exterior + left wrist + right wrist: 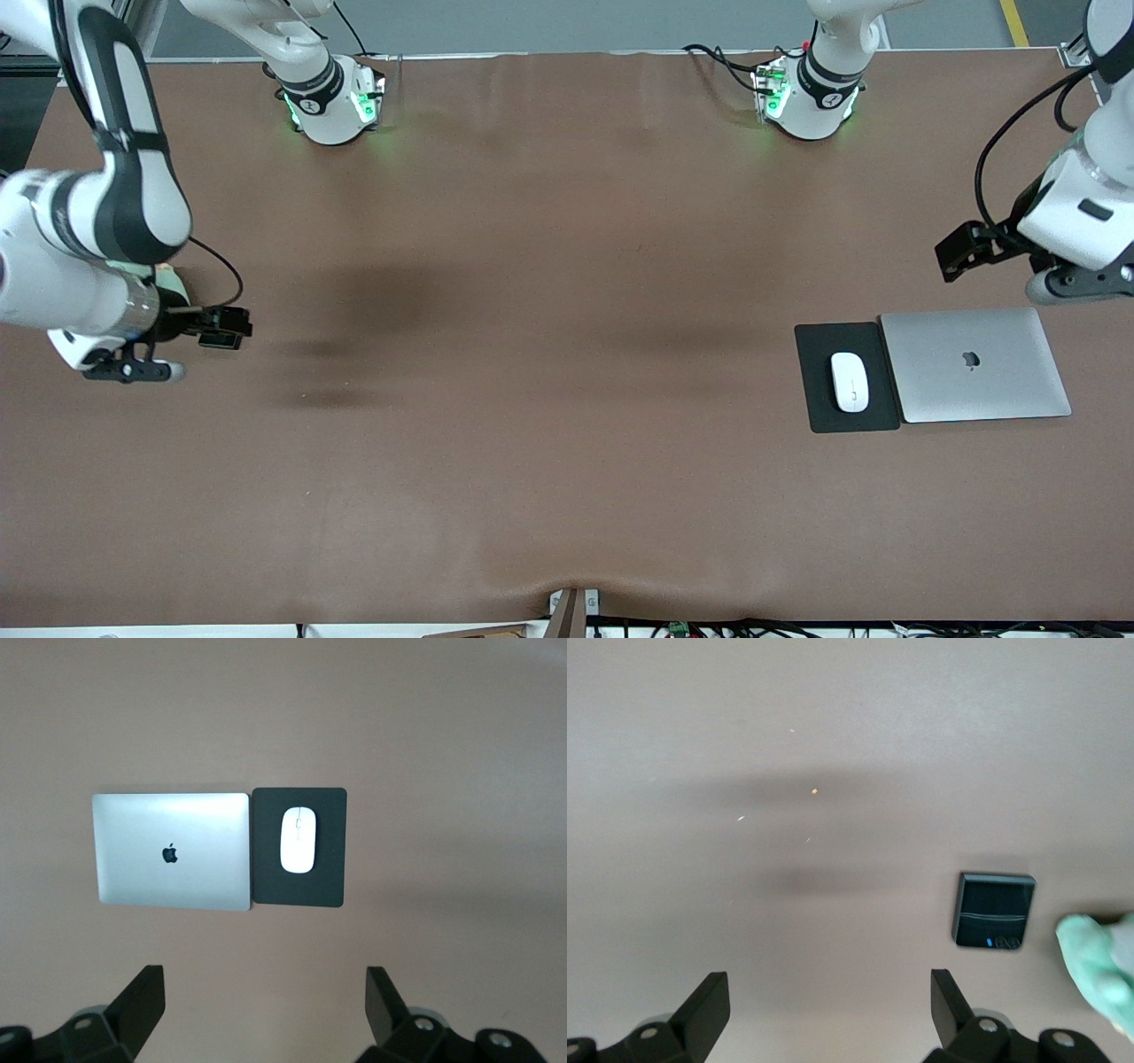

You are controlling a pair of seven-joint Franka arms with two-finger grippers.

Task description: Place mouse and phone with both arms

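Observation:
The white mouse [849, 381] lies on a black pad [815, 354] beside a closed silver laptop [974, 363], toward the left arm's end of the table. In the left wrist view the mouse [298, 840] lies apart from my left gripper [264, 983], which is open and empty. In the front view the left gripper [1076, 283] hangs above the table near the laptop's edge. The black phone [994, 910] lies flat on the table in the right wrist view; the right arm hides it in the front view. My right gripper [829, 988] is open, empty, and up over the right arm's end of the table [133, 369].
A pale green object [1099, 966] lies next to the phone and shows partly under the right arm [173, 285]. The brown table cover [532, 354] spreads between the two arms. Cables and a small stand [571, 611] sit at the table's near edge.

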